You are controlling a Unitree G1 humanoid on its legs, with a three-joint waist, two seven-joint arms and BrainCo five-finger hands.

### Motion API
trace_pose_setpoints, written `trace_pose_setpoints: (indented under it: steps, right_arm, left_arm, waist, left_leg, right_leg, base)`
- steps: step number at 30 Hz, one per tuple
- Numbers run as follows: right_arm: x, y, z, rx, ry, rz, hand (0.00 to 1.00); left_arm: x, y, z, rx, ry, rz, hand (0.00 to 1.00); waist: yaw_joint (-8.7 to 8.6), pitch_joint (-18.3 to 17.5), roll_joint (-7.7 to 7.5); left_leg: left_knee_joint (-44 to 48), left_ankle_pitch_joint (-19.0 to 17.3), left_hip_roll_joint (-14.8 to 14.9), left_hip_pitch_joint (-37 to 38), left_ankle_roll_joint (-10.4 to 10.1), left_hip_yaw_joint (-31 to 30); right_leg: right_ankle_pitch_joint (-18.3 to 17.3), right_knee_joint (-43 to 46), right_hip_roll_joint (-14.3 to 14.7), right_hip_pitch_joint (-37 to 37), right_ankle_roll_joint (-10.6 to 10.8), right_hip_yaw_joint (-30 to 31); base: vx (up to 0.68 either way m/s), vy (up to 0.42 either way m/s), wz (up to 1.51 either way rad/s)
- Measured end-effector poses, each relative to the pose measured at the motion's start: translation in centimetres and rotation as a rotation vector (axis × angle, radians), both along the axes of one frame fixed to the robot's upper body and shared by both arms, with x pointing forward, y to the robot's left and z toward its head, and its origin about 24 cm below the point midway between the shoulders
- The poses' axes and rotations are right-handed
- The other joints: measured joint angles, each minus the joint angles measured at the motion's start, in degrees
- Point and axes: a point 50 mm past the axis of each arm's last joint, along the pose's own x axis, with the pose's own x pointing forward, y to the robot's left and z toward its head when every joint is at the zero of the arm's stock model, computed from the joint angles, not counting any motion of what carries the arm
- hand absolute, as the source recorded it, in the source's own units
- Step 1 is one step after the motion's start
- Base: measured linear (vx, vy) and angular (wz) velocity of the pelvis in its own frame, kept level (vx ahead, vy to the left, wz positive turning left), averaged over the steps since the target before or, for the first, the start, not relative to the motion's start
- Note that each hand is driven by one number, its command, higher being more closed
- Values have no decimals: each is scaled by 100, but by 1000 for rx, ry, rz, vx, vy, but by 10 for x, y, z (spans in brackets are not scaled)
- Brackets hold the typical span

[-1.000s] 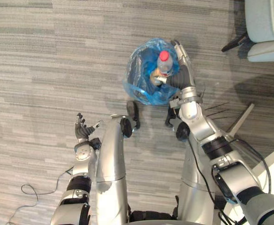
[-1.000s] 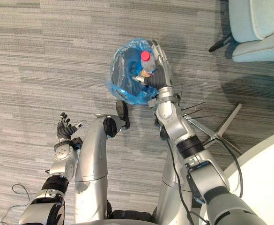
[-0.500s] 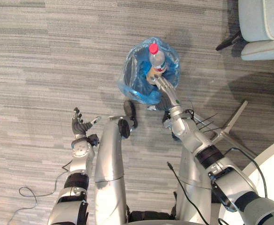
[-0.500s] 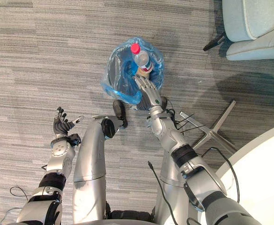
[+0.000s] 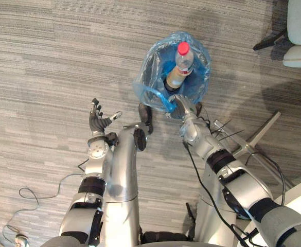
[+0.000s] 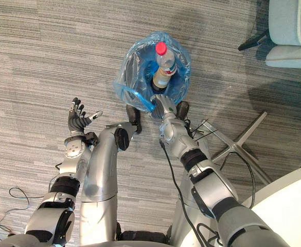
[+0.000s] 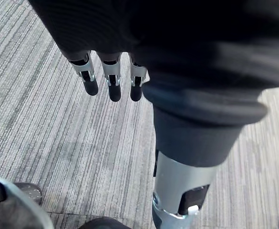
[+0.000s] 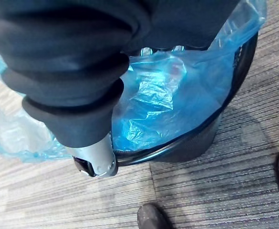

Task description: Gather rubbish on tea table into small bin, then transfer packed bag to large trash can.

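At bin [image 8: 189, 147] rim: right hand [image 5: 183, 107].

Eyes overhead, wrists close, right wrist shares bin [image 8: 180, 150]

Office lounge, I'd say: grey striped carpet [image 6: 47, 62], pale upholstered chair [image 6: 291, 25], white round table [image 6: 299, 206] beside me.

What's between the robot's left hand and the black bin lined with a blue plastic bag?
Only bare grey striped carpet separates left hand and bin, per the left eye view.
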Motion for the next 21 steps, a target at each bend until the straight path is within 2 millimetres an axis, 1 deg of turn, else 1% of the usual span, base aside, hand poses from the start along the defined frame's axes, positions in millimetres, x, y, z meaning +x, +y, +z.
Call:
trace_pose_setpoints:
  steps: [4, 7, 9, 11, 12, 13, 14, 15, 17, 18, 20, 21]
  right_arm:
    - [-7, 0, 9, 126, -32, 18, 100]
    - [-14, -2, 13, 239, -56, 23, 100]
    - [-23, -4, 13, 376, -50, 35, 100]
    - [-30, -5, 11, 467, -41, 39, 100]
    - [-35, -6, 7, 519, -22, 46, 100]
    - [-42, -7, 0, 580, 2, 54, 100]
    - [-42, -7, 0, 580, 2, 54, 100]
    - [-53, -5, -10, 659, 47, 65, 100]
    - [-65, 0, -19, 721, 85, 89, 100]
    - [-72, 2, -22, 744, 100, 107, 100]
    - [-85, 8, -32, 798, 148, 144, 100]
    - [-92, 9, -38, 815, 173, 161, 100]
  left_arm:
    - [0, -9, -3, -17, 10, -16, 0]
    - [-3, -19, -12, -34, 46, -42, 0]
    - [-11, -25, -27, -38, 99, -69, 0]
    - [-19, -23, -38, -39, 140, -67, 0]
    - [-24, -21, -45, -37, 161, -62, 0]
    - [-31, -18, -54, -26, 192, -58, 0]
    - [-31, -18, -54, -26, 192, -58, 0]
    - [-44, -15, -70, -20, 248, -59, 0]
    - [-59, -11, -86, -18, 305, -58, 0]
    - [-68, -9, -94, -17, 338, -58, 0]
    - [-86, -3, -113, 15, 421, -74, 0]
    - [-98, 0, -125, 33, 477, -91, 0]
  waist:
    - [0, 0, 0]
    - [-1, -2, -2]
    - [-6, -15, -22]
    - [-14, -21, -34]
    - [-16, -25, -41]
    - [-4, -30, -50]
    - [-4, -30, -50]
    - [-1, -48, -83]
    - [-7, -131, -172]
    - [-15, -227, -224]
    - [-14, -403, -411]
    - [-17, -541, -483]
  left_leg:
    - [-1, -1, 19, 225, -2, -5]
    - [-87, -15, 22, 577, -30, -13]
    - [-269, -7, 20, 1012, -45, -4]
    - [-429, 3, 20, 1377, -62, -2]
    - [-530, 10, 20, 1608, -75, -3]
    - [-725, 25, 18, 2006, -99, 3]
    - [-725, 25, 18, 2006, -99, 3]
    - [-1079, 57, 15, 2687, -151, 39]
    - [-1392, 84, 12, 3293, -157, 90]
    - [-1533, 99, 14, 3540, -162, 88]
    - [-1980, 183, -1, 4223, -248, 118]
    - [-2305, 248, -3, 4653, -329, 114]
  right_leg:
    - [-1, -13, 11, 239, 0, -14]
    - [-3, -130, 18, 623, 2, -53]
    - [0, -345, 42, 1069, 5, -84]
    - [7, -515, 62, 1450, 3, -122]
    - [13, -625, 77, 1688, 3, -147]
    - [41, -832, 88, 2100, -34, -199]
    - [41, -832, 88, 2100, -34, -199]
    - [113, -1203, 115, 2783, -100, -263]
    - [139, -1510, 150, 3376, -83, -294]
    - [157, -1684, 193, 3634, -66, -315]
    - [242, -2153, 263, 4320, -56, -367]
    - [350, -2581, 355, 4782, -21, -394]
  base:
    - [-79, 24, 0]
    - [-86, 17, 1]
    - [-78, 12, -2]
    - [-52, -1, 0]
    - [-38, -29, 2]
    - [-17, -37, 2]
    - [26, -45, 2]
    - [36, -36, 0]
    - [57, -50, -3]
    - [97, -57, -4]
    - [151, -65, -3]
    - [126, -51, -3]
